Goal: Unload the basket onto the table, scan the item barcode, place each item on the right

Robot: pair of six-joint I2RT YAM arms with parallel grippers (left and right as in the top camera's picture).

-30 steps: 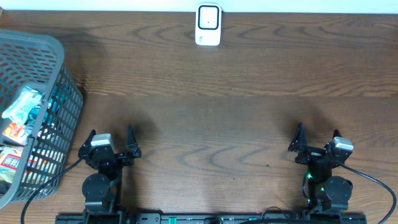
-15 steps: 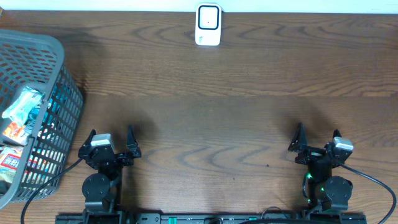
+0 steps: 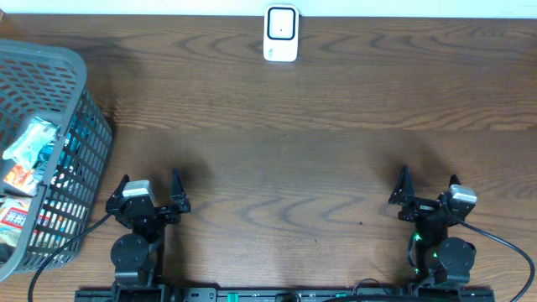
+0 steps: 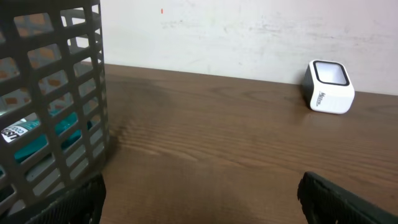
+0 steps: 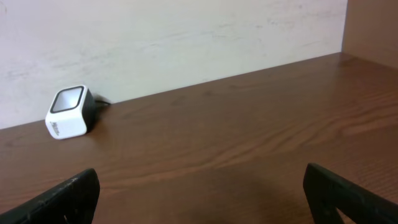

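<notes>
Overhead: a grey plastic lattice basket [image 3: 59, 92] at the left edge of the brown wooden table [image 3: 319, 151] holds the packaged goods [image 3: 25, 151], which are white, teal and red. A white box-shaped barcode scanner [image 3: 280, 33] stands at the far edge, well apart. Both arms sit folded at the near edge. The left gripper [image 3: 150, 179] and right gripper [image 3: 429, 178] gape wide, holding nothing.

Left wrist: teal packaging shows through the basket's lattice. The fingers [image 4: 342, 198] are spread to both lower corners.

Right wrist: the scanner sits far left, and the fingers [image 5: 62, 199] are equally wide.

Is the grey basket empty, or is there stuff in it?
Not empty. Overhead, several packets lie inside the basket; how full it is cannot be told.
</notes>
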